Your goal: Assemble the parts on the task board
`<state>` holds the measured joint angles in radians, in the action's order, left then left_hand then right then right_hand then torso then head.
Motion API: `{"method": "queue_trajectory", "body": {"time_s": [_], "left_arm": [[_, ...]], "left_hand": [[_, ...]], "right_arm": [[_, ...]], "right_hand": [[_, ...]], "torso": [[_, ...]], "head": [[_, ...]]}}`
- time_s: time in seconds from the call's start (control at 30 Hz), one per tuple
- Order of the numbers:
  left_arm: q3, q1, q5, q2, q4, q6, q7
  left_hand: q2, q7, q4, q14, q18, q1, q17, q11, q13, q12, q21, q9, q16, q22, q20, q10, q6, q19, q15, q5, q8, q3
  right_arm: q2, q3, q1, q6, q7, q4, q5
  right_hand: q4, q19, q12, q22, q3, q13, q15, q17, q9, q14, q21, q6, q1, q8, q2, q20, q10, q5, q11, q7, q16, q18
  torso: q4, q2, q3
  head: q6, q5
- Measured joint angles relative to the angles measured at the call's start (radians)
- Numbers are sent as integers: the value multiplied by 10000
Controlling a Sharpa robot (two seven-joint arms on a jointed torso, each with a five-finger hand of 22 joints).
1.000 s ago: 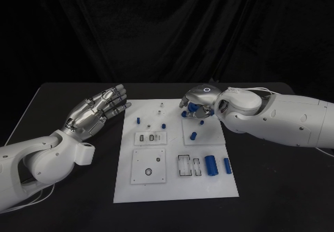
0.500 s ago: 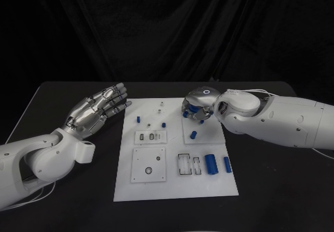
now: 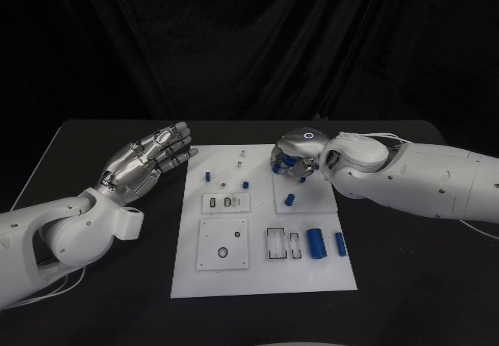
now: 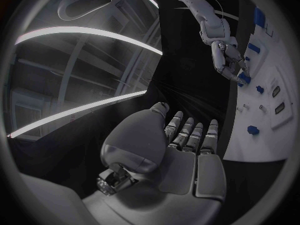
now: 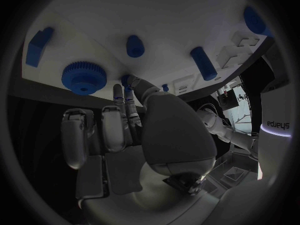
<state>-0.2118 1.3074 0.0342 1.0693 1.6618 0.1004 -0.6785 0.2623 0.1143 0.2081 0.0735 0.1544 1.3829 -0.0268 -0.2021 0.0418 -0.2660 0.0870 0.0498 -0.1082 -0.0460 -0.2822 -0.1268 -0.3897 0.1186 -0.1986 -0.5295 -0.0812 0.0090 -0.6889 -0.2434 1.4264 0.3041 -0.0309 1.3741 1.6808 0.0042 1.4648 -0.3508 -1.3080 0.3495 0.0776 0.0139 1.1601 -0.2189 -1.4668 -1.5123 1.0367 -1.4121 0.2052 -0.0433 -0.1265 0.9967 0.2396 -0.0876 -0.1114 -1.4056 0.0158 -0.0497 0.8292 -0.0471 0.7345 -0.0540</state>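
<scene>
The white task board (image 3: pixel 260 277) lies mid-table. My right hand (image 3: pixel 294 160) hangs over its far right corner. There its thumb and a finger pinch a small blue part (image 5: pixel 127 79), which the left wrist view shows as a blue tip (image 4: pixel 244 78) at those fingertips. A blue gear (image 5: pixel 83 77), a blue block (image 5: pixel 39 46) and a blue peg (image 5: pixel 135 45) sit on the board just beyond that hand (image 5: pixel 131 135). Two blue cylinders (image 3: pixel 315 244) lie at the board's right. My left hand (image 3: pixel 146 162) is raised flat beside the board's left edge, fingers spread, holding nothing.
Small blue pegs (image 3: pixel 208 176) stand in the board's far half. White sub-plates (image 3: pixel 223 246) with slots take up its left and middle. Black table (image 3: pixel 416 288) runs all round the board, with dark curtain behind.
My right hand's fingers have drawn in a little over the blue part at the far right corner. My left hand has stayed where it was. The parts on the board lie as before.
</scene>
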Motion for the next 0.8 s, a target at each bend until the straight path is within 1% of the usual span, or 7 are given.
{"method": "queue_trajectory", "body": {"time_s": [0.1,0.17,0.27,0.33,0.5,0.63,0.8], "left_arm": [[0,0,1,2,-23,20,0],[0,0,2,5,-32,28,0],[0,0,2,10,-33,37,0],[0,0,3,22,-31,40,0],[0,0,3,30,-18,42,-1],[0,0,3,15,-23,42,-3],[-1,0,4,-87,-89,44,-3]], "left_hand": [[32,-35,-10,0,0,32,0,0,0,0,0,0,0,0,-8,0,-35,8,0,0,0,44],[40,-35,0,0,0,40,0,-24,0,0,0,4,0,-5,-38,-25,-35,39,0,0,0,55],[40,-35,-16,0,1,40,0,-36,0,0,0,11,0,-8,-39,-36,-35,39,0,0,0,72],[40,-19,-27,0,1,40,0,-39,0,0,0,11,0,-8,-39,-39,-51,39,0,0,0,83],[40,1,-69,37,0,40,0,-39,0,0,0,11,0,-8,-38,-39,-71,38,-36,0,0,124],[40,1,-41,37,0,40,0,-39,1,0,0,11,0,-8,-38,-40,-71,38,-36,0,0,152],[40,1,-82,36,1,40,0,-76,1,0,0,10,0,-7,-38,-3,-70,38,-35,0,0,193]], "right_arm": [[-2,-14,-22,164,116,-16,-64],[-6,-17,-33,264,183,-16,-101],[-5,-8,-28,432,280,3,-170],[43,-4,36,525,330,6,-222],[336,47,381,653,395,-22,-309],[798,89,554,686,436,-322,-374],[1501,156,656,650,501,-949,-497]], "right_hand": [[-42,8,-29,0,41,-5,-145,25,0,2,0,2,-65,0,71,137,412,-15,129,-2,53,-1],[-42,13,-5,0,41,-31,-151,26,0,7,0,3,-64,0,71,184,558,-52,205,-3,62,1],[-26,23,64,1,21,-42,-151,41,1,7,0,7,-50,0,86,194,656,-106,208,-6,62,0],[-29,23,113,1,-31,-50,-151,49,1,7,0,18,-38,0,98,194,682,-152,234,-17,62,1],[-2,-12,193,2,-60,-60,-220,48,1,9,0,19,-12,1,123,228,835,-206,267,-17,115,2],[24,23,228,2,-87,-60,-220,69,1,9,0,19,-12,1,124,264,939,-245,297,-17,115,2],[23,23,309,3,-89,-76,-220,68,1,9,0,19,-11,1,123,263,938,-246,297,-17,115,1]], "torso": [[-4,0,4],[-6,0,4],[-6,-6,3],[5,-12,1],[30,-25,-12],[28,-29,-25],[0,-31,-49]], "head": [[-12,10],[-15,30],[-16,92],[-17,144],[-47,227],[-89,284],[-150,349]]}}
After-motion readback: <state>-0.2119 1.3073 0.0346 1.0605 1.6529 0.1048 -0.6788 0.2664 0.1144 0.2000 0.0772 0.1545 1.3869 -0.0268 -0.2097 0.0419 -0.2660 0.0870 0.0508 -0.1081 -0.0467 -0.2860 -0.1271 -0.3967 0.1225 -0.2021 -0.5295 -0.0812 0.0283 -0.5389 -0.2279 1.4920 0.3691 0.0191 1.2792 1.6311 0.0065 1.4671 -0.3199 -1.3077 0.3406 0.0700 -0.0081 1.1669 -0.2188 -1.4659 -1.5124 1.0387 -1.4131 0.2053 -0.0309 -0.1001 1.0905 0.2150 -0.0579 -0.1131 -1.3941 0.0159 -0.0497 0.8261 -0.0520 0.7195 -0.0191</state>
